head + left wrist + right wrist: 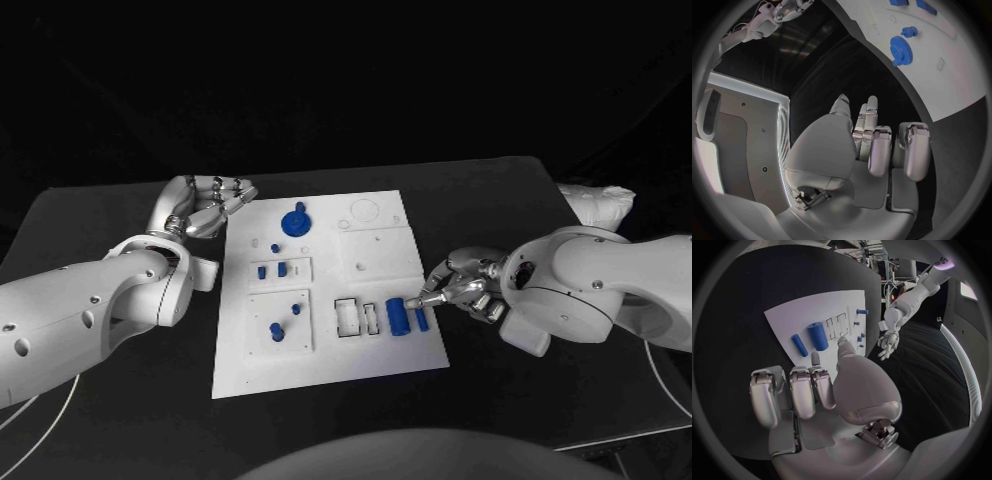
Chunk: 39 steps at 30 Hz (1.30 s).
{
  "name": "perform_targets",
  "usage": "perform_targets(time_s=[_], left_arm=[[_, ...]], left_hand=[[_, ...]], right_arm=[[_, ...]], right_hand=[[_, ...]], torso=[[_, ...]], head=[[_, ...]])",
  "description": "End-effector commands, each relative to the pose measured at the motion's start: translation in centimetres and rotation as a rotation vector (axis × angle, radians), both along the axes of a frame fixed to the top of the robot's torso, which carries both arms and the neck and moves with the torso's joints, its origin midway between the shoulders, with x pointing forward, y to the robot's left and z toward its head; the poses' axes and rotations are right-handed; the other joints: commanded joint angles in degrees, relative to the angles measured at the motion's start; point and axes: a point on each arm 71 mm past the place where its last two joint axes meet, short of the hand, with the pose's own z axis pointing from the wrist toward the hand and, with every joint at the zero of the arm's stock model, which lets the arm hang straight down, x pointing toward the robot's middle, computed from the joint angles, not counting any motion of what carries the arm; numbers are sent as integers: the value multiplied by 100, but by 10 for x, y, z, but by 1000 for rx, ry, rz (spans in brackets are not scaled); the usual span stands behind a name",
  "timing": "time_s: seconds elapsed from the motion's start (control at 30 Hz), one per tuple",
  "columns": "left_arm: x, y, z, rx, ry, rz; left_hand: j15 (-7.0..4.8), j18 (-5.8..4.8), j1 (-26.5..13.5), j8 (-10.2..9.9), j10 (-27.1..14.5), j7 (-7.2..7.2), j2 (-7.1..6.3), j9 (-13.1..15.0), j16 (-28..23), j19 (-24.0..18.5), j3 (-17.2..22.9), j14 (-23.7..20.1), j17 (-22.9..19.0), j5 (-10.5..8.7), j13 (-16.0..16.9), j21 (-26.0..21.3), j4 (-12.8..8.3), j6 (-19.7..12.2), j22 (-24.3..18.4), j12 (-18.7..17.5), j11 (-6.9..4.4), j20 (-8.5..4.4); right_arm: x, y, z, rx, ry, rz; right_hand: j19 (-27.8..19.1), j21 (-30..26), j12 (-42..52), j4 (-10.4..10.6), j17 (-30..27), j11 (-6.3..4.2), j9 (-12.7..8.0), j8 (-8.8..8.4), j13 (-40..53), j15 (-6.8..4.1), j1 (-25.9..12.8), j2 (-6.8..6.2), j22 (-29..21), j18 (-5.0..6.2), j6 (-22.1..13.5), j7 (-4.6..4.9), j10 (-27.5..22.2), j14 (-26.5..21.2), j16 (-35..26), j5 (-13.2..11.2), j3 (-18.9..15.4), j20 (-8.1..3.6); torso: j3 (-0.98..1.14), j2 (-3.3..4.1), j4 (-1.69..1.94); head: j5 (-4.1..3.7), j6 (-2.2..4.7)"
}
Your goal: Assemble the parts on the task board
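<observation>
Progress: the assembly is judged to be partly done; several blue parts are seen standing in fixtures on the task board (325, 360), while others are seen lying loose.
Done so far: a blue gear (296, 220) is seated near the far left corner of the board, with a small blue peg (276, 247) just beside it; two short blue pieces (271, 270) are set in a recessed block below, and blue pegs (286, 320) are stood in the lower left block.
Left to do: two blue cylinders (407, 318) are seen lying side by side near the board's right edge, beside an open rectangular frame (349, 316); they are judged not yet fitted. The pale fixtures at the far right of the board are seen without blue parts.
Look of the parts: the thicker cylinder (817, 335) is plainly wider than the thin one (799, 345); both are smooth, round and plain blue. The gear is toothed with a raised hub.
Right hand (459, 288): held at the board's right edge, next to the thin cylinder; nothing is gripped, its fingers are loosely bent, and one fingertip (415, 301) is pointed at the cylinder. Whether it is touched cannot be told.
Left hand (214, 205): held over the black table (116, 210) just off the board's far left corner, near the gear; its fingers are curled in and nothing is held.
</observation>
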Motion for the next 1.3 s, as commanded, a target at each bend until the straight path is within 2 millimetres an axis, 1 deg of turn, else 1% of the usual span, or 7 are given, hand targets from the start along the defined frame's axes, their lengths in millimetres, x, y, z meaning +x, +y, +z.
perform_targets(time_s=[0.03,0.23,0.47,0.53,0.97,1.1,1.3], left_arm=[[0,-2,1,-2,-8,-12],[0,-1,1,-1,-8,-10],[0,0,1,-1,-8,-9],[0,0,1,-1,-8,-10],[0,0,1,-1,-8,-11],[0,0,1,-1,-8,-11],[0,0,1,-2,-9,-14]], left_hand=[[-27,-86,-5,-1,-1,0,47,-8,14,603,-23,587,1505,24,-8,14,3,15,1509,-26,4,-23],[-27,-86,-5,-1,-1,0,47,-8,14,603,-23,587,1505,24,-8,14,3,15,1509,-26,4,-23],[-27,-86,-5,-1,-1,0,47,-8,14,603,-23,587,1505,24,-8,14,3,15,1509,-26,4,-23],[-27,-86,-5,-1,-1,0,47,-8,14,603,-23,587,1505,24,-8,14,3,15,1509,-26,4,-23],[-27,-86,-3,3,2,-2,56,-6,14,603,-31,587,1505,26,-7,14,3,21,1509,-25,3,-23],[-27,-86,-3,3,2,-2,56,-6,14,603,-31,587,1505,26,-7,14,3,21,1509,-25,3,-23],[-27,-86,-4,5,2,-2,57,-6,14,603,-35,587,1505,26,-7,14,3,24,1509,-25,3,-23]], right_arm=[[-2,-1,-2,-9,22,-71],[-3,6,-8,-17,41,-68],[-3,12,-13,-25,54,-57],[-2,14,-14,-25,55,-55],[1,20,-18,-32,69,-24],[2,21,-20,-37,77,-11],[4,22,-22,-48,85,5]], right_hand=[[600,26,16,-6,1507,37,20,51,1507,5,52,-44,1507,-38,-68,184,620,598,23,-2,44,38],[600,26,16,-36,1507,20,109,143,1507,2,33,-134,1507,-38,-224,168,620,598,23,27,172,33],[600,26,16,-79,1507,31,139,170,1507,14,63,-91,1507,-38,-389,188,620,598,23,38,314,39],[600,26,16,-91,1507,39,131,159,1507,20,70,-84,1507,-38,-428,198,620,598,23,41,339,43],[600,26,16,-98,1507,51,98,124,1507,33,40,-75,1507,-38,-517,209,620,598,23,28,380,55],[600,26,16,-97,1507,51,97,123,1507,33,38,-75,1507,-38,-518,209,620,598,23,27,380,56],[600,26,16,-92,1507,57,88,118,1507,37,25,-58,1507,-38,-529,216,620,598,23,14,392,58]], torso=[[-2,-3,7],[7,0,9],[6,4,9],[7,5,18],[6,4,11],[8,4,6],[8,7,18]], head=[[0,-3],[-9,-7],[23,-5],[18,-1],[30,-9],[76,-20],[83,-12]])
